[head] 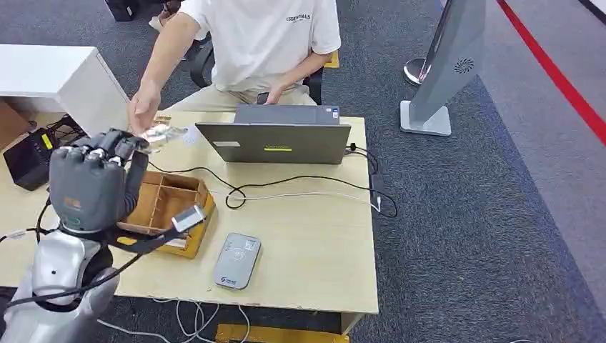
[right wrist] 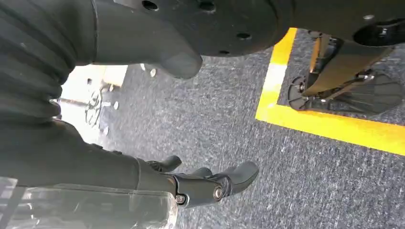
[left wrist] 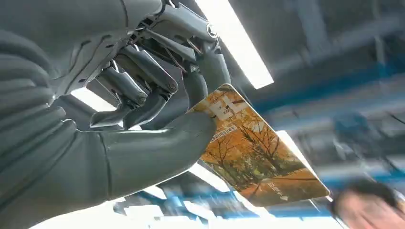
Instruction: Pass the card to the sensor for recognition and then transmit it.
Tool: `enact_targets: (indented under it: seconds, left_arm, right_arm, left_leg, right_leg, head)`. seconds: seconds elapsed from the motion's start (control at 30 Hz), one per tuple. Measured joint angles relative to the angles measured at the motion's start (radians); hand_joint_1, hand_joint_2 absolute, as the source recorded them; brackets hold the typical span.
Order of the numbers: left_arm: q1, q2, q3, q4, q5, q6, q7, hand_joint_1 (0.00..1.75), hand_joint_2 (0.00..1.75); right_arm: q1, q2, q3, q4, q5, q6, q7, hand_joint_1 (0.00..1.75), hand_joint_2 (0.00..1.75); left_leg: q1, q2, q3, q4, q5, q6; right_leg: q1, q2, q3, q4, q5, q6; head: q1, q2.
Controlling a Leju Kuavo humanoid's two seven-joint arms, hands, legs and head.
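Note:
My left hand (head: 93, 187) is raised over the table's left side, above a wooden box (head: 171, 204). It pinches an orange card (left wrist: 253, 152) with an autumn-tree print between thumb and fingers; in the head view the card (head: 161, 133) sticks out beyond the fingertips. A seated person's hand (head: 143, 108) reaches to the card's far end, and the person's head shows blurred near the card's free corner. The grey card sensor (head: 237, 260) lies flat near the table's front edge. My right hand (right wrist: 210, 183) hangs over the carpet with nothing in it, fingers loosely apart.
A grey laptop (head: 275, 139) stands open at the back of the table (head: 314, 243), with black and white cables (head: 300, 187) looping in front. A black device (head: 28, 161) sits at the far left. A grey kiosk stand (head: 446, 71) rises on the carpet to the right.

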Motion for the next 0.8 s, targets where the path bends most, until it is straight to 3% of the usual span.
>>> enact_targets:
  seconds: [0.07, 0.17, 0.33, 0.37, 0.57, 0.8]
  left_arm:
    - [-0.117, -0.014, 0.008, 0.117, -0.07, 0.042, 0.027, 1.75, 1.75]
    - [-0.261, -0.027, 0.032, 0.35, -0.096, 0.128, 0.02, 1.75, 1.75]
    - [-0.4, -0.051, 0.069, 0.658, -0.099, 0.169, 0.022, 1.75, 1.75]
    - [-0.409, -0.054, 0.074, 0.698, -0.099, 0.185, 0.022, 0.0, 1.75]
    - [-0.411, -0.068, 0.085, 0.812, -0.097, 0.21, 0.022, 0.0, 1.75]
    - [-0.355, -0.064, 0.11, 0.81, -0.094, 0.247, -0.01, 0.0, 1.75]
  right_arm:
    - [-0.009, 0.004, 0.011, 0.0, 0.028, 0.0, 0.011, 0.0, 1.75]
    - [-0.026, 0.01, 0.023, 0.0, 0.047, 0.0, 0.021, 0.0, 1.75]
    - [-0.035, 0.015, 0.037, 0.003, 0.059, 0.0, 0.036, 0.0, 1.75]
    - [-0.035, 0.015, 0.037, 0.003, 0.059, 0.0, 0.039, 0.0, 1.75]
    - [-0.033, 0.018, 0.037, 0.003, 0.059, 0.0, 0.04, 0.0, 1.75]
    - [-0.03, 0.018, 0.037, 0.003, 0.045, 0.0, 0.02, 0.0, 1.75]
  left_leg:
    - [0.0, 0.0, 0.0, 0.0, 0.002, -0.001]
    - [0.0, 0.003, 0.001, 0.0, 0.003, -0.002]
    - [0.0, 0.003, 0.001, 0.0, 0.004, -0.003]
    - [0.0, 0.003, 0.001, 0.0, 0.004, -0.003]
    - [0.0, 0.003, -0.001, 0.0, 0.003, -0.003]
    - [0.0, 0.003, -0.001, 0.0, 0.003, -0.003]
  right_leg:
    - [0.0, -0.001, 0.0, 0.0, 0.002, -0.001]
    - [0.0, 0.004, -0.001, 0.002, 0.004, -0.002]
    - [0.0, 0.004, -0.002, 0.003, 0.004, -0.002]
    - [0.0, 0.004, -0.002, 0.003, 0.004, -0.002]
    - [0.0, 0.004, -0.003, 0.003, 0.004, -0.002]
    - [0.0, 0.004, -0.003, 0.003, 0.004, -0.002]
  head:
    - [0.0, 0.0]
    - [-0.002, 0.0]
    - [-0.001, 0.0]
    - [-0.002, 0.0]
    - [-0.002, 0.0]
    - [-0.002, 0.0]
